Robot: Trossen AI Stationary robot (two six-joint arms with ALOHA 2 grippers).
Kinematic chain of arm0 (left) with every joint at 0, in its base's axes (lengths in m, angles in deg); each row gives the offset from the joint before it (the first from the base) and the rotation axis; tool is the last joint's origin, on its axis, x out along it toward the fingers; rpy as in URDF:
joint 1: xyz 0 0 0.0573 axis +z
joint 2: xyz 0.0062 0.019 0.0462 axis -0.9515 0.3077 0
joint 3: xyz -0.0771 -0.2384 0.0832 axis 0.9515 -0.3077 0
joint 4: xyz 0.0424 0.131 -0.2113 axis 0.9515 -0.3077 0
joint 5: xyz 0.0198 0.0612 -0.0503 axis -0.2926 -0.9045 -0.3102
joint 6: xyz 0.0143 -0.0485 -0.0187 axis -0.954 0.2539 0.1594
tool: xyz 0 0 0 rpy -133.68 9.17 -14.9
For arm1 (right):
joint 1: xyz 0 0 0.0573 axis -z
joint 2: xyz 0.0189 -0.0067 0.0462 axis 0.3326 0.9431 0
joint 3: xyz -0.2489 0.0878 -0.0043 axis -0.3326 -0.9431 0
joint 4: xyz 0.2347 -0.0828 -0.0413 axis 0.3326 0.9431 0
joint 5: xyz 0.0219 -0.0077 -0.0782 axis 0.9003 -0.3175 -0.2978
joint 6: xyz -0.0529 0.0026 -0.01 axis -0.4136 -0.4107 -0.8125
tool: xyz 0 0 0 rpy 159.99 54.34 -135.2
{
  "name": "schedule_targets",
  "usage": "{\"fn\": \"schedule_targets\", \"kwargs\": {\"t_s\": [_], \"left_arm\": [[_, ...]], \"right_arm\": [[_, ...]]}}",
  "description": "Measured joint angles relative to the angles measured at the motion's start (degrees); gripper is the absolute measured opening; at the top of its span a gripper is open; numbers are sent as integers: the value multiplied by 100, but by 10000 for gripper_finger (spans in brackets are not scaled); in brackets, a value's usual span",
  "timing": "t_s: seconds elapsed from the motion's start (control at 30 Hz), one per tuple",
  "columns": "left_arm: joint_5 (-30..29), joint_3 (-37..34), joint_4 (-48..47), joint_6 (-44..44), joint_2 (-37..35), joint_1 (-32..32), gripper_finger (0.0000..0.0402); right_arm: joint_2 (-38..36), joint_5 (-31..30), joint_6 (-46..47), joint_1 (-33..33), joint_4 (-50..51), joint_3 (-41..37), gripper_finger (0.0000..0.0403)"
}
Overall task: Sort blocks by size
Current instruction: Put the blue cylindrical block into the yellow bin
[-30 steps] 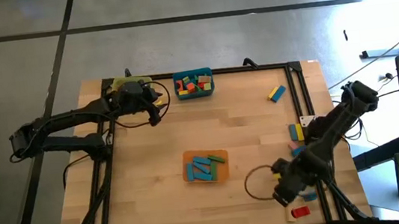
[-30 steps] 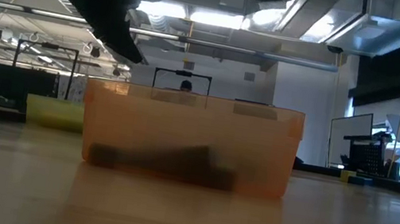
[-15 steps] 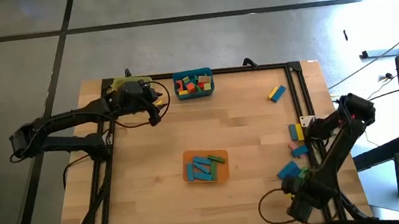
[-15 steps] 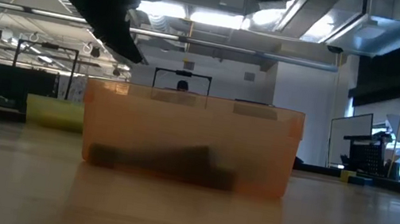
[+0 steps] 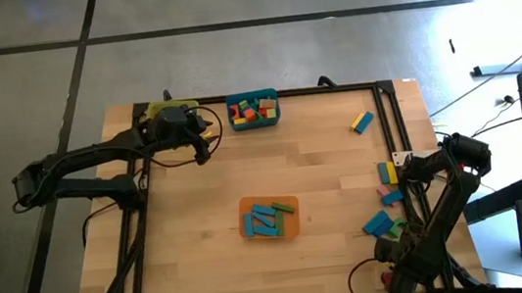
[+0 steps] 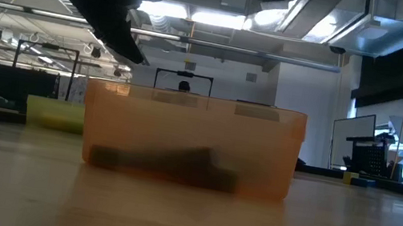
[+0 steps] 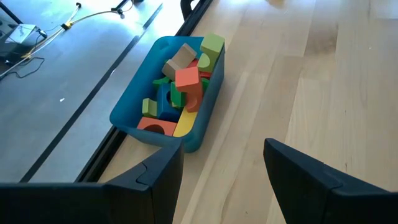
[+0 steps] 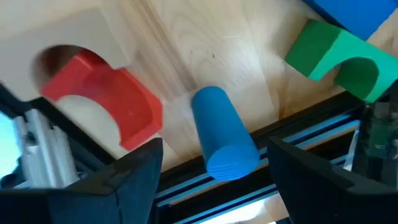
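Several blocks fill the teal bin (image 5: 254, 109) (image 7: 134, 102) at the far edge. Blue and green blocks lie in the orange bin (image 5: 269, 217) (image 6: 191, 140) mid-table. Loose blocks lie on the wood by the right edge (image 5: 387, 173). At the near right corner my right gripper (image 5: 398, 271) (image 8: 211, 155) hangs open, pointing down over a blue cylinder block (image 8: 224, 140). The cylinder stands on its end between the spread fingers, untouched. A red arch block (image 8: 106, 99) and a green arch block (image 8: 339, 56) lie beside it. My left gripper (image 5: 202, 133) (image 7: 224, 155) waits open near the teal bin.
A yellow bin (image 6: 55, 114) (image 5: 153, 109) sits at the far left under the left arm. A black frame rail (image 8: 292, 130) runs close beside the cylinder at the table's right edge. A yellow and blue block (image 5: 363, 121) lies at the far right. Bare wood lies between the bins.
My right gripper has swung toward the table's near right corner and come down, rolling its wrist as it went. It has stayed open. A blue block that the arm covered now shows by the right edge. No block has moved.
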State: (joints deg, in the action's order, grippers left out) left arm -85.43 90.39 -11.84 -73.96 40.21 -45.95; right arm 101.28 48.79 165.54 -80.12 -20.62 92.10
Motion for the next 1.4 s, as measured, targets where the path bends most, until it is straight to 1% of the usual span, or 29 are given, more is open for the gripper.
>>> {"fn": "schedule_targets", "kwargs": {"t_s": [0.3,0.4,0.5,0.77,0.9,1.0,1.07,1.2,1.3,1.4], "left_arm": [[0,-1,4,-4,0,0,205],[-1,0,8,-91,0,0,205],[-2,1,9,-151,0,0,205],[-1,0,9,-153,0,0,205],[0,1,9,-153,0,0,205],[0,0,9,-153,0,0,205],[-1,-1,9,-153,0,0,205],[-1,0,28,-153,0,0,205],[-2,1,26,-153,0,0,205],[-2,1,26,-153,0,0,205]], "right_arm": [[49,-5,31,-85,-96,-302,286],[49,6,46,-85,-155,-396,276],[49,16,52,-85,-245,-426,251],[49,39,49,-85,-253,-426,163],[47,72,45,-82,-249,-426,136],[47,238,29,-78,-212,-426,132],[47,341,26,-50,-192,-409,137],[47,357,-15,171,-10,-315,144],[-27,348,-404,443,166,-182,137],[-184,313,-758,735,579,33,133]]}}
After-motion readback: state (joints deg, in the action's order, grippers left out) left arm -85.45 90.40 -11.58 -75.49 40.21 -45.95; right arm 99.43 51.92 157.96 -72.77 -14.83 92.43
